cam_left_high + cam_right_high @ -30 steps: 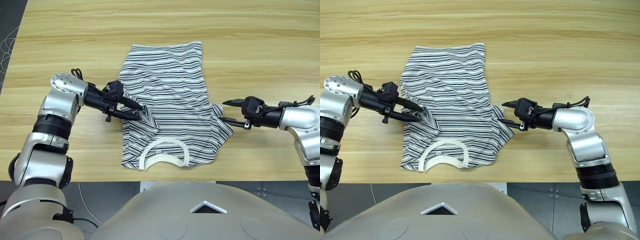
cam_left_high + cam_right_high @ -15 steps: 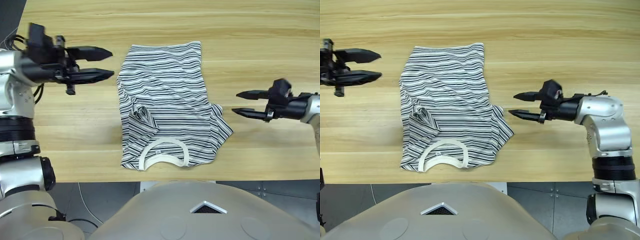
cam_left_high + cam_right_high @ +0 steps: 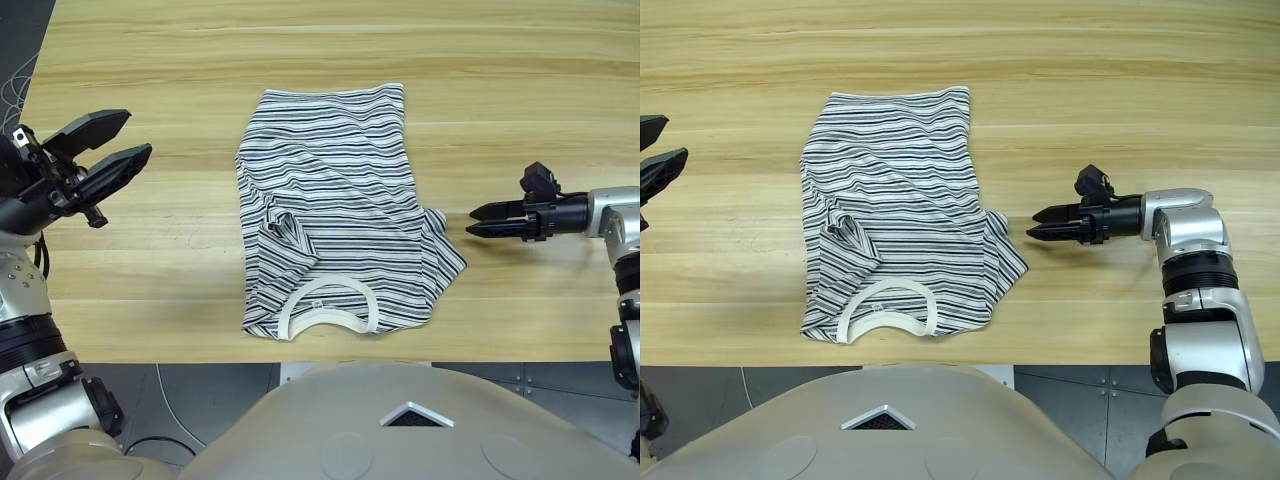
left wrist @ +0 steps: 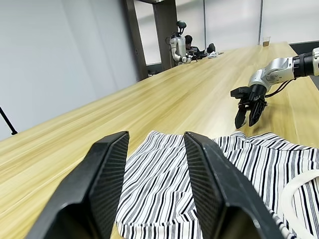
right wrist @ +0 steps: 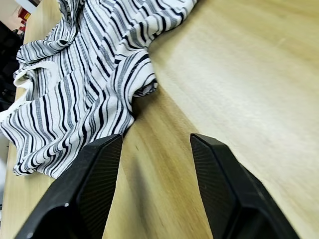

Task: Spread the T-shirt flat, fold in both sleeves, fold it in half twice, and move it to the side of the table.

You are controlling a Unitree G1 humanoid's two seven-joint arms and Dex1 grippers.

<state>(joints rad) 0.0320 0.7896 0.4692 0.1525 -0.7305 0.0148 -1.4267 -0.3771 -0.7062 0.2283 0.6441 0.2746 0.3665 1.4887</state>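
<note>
one striped t-shirt (image 3: 335, 190) between two grippers (image 3: 137, 133) (image 3: 472, 220)

Left gripper (image 3: 138, 132): a second ago its fingers sit on the folded left sleeve (image 3: 280, 228) of the T-shirt (image 3: 330, 190); now it is off the cloth and well apart from it, out by the table's left edge, fingers part open.
Left arm: drawn back from over the shirt toward the robot's left side.
Right gripper (image 3: 470, 221): a second ago its fingers reach the edge of the right sleeve (image 3: 440, 250); now it has backed off and lies near that sleeve without touching, fingers apart.
Right wrist: turned since half a second ago, so the fingers look closer together from the head.
Left sleeve: no longer held, lying as a rumpled fold on the shirt.
</note>
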